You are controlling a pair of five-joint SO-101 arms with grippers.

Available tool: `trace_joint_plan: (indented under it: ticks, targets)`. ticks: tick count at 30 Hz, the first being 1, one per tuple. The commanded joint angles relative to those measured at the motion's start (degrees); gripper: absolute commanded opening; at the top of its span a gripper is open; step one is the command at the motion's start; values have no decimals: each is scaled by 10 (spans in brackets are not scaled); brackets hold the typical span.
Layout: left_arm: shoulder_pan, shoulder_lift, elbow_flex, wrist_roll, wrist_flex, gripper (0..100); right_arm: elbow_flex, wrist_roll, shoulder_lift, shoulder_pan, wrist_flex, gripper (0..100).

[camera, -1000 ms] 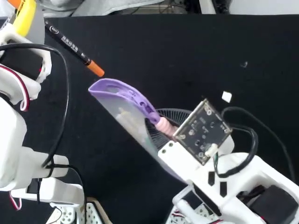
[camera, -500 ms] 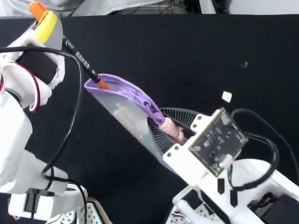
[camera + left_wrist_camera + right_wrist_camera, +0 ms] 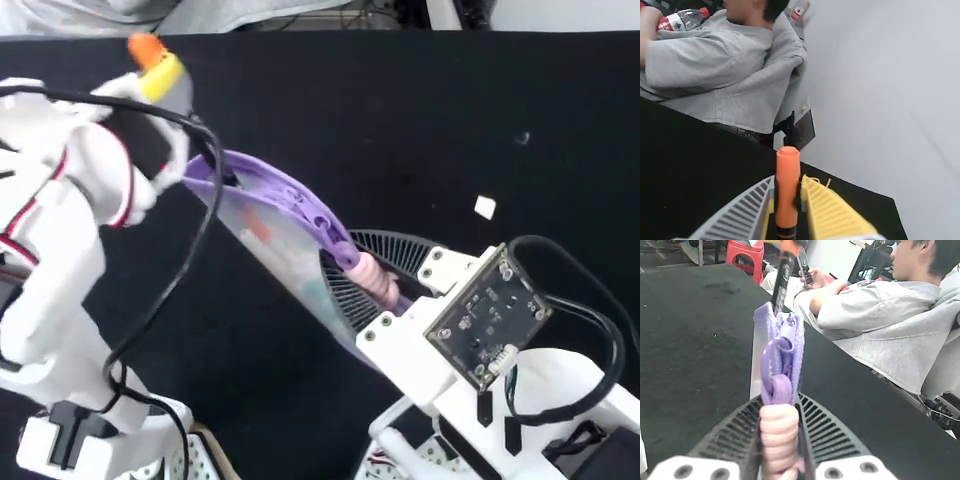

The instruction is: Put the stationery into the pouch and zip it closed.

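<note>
Marker [image 3: 147,47] steep, orange end up, tip in pouch [image 3: 285,245], clamped in left gripper [image 3: 788,183]; right gripper [image 3: 780,402] clamped on pink coil [image 3: 779,432].

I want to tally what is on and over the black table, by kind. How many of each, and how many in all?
marker: 1
pouch: 1
robot hands: 2, the left hand and the right hand
white scrap: 1
Total: 5
What lies inside the pouch is too blurred to count.
</note>
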Motion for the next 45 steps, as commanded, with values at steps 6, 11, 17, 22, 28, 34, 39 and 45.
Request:
trace_joint_plan:
  ticks: [6,11,17,22,28,34,39,45]
  targets:
    - [43,-7,44,47,-7,30,-36,-1,3,-4,-24,11]
    - [43,-15,140,52,-47,30,-74,-1,3,-3,-19,11]
    - [106,-15,151,51,-55,30,-80,-1,3,-3,-20,11]
    - [140,-15,152,50,-56,32,-80,-1,-6,-3,-23,11]
    - [147,-23,143,17,-76,62,-76,0,-30,-3,-24,11]
    - [195,-74,119,12,-93,144,-76,1,-35,-3,-24,11]
    - [208,-112,120,11,-139,166,-76,2,-35,-3,-24,11]
    - [211,-168,119,-29,-206,209,-76,4,-36,-3,-24,11]
